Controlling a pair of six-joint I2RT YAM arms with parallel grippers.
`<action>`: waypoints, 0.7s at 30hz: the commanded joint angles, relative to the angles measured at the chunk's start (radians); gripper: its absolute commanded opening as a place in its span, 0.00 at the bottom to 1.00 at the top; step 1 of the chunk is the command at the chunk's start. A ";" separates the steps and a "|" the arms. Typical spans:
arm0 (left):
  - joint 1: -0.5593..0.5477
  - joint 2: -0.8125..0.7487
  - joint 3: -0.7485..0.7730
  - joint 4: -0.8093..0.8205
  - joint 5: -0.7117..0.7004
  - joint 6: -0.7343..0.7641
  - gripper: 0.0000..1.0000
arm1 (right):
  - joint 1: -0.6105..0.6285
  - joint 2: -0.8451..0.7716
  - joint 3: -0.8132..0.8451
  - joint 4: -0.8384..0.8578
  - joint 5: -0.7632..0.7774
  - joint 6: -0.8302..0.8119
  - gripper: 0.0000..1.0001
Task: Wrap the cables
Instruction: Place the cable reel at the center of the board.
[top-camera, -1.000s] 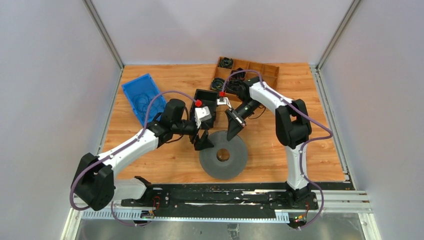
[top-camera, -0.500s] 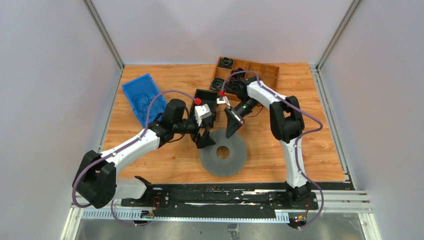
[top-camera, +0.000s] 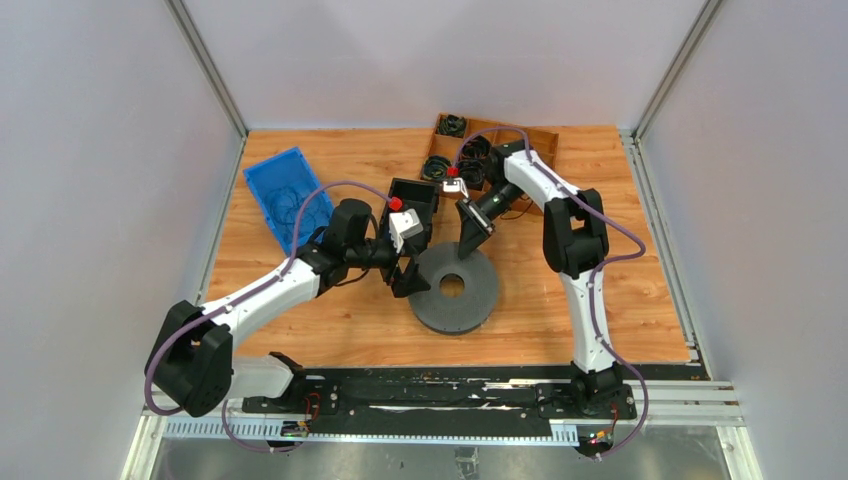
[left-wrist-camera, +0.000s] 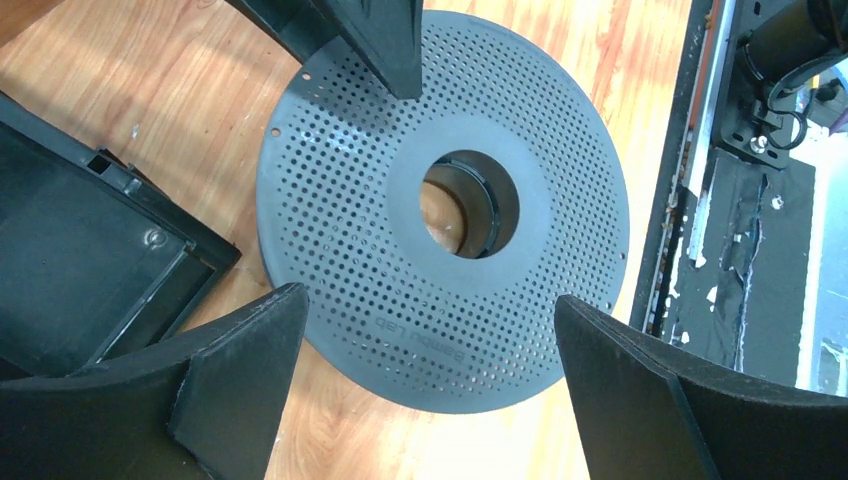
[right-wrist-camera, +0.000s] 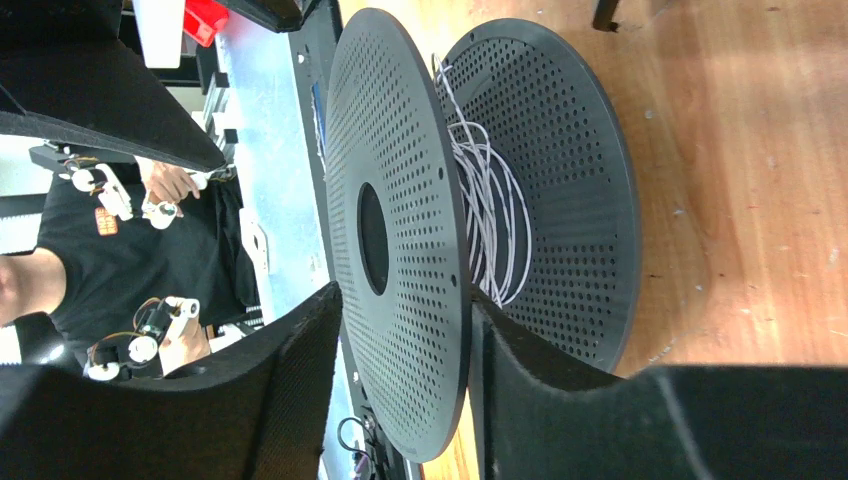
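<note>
The cables (right-wrist-camera: 490, 220) lay wound between the two flanges of the spool (top-camera: 455, 290). The right gripper (right-wrist-camera: 405, 300) straddled the spool's upper flange, jaws parted. The left gripper (left-wrist-camera: 430, 305) hovered over the spool's left edge, jaws fully spread.

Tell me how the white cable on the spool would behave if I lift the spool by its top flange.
The white cable lies in slack, uneven loops inside the spool, so it looks floppy and would probably sag or spill out if tilted. The thin, perforated top flange suggests a light spool, though that rim may flex.
</note>
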 joint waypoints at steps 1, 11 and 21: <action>-0.005 -0.001 -0.019 0.022 -0.021 0.000 0.98 | -0.023 0.027 0.064 -0.060 0.039 0.026 0.50; -0.005 0.028 -0.030 0.053 -0.044 -0.026 0.98 | -0.044 -0.010 0.094 0.070 0.229 0.172 0.68; -0.005 0.064 -0.024 0.082 -0.080 -0.056 0.98 | -0.043 -0.120 0.035 0.215 0.485 0.263 0.71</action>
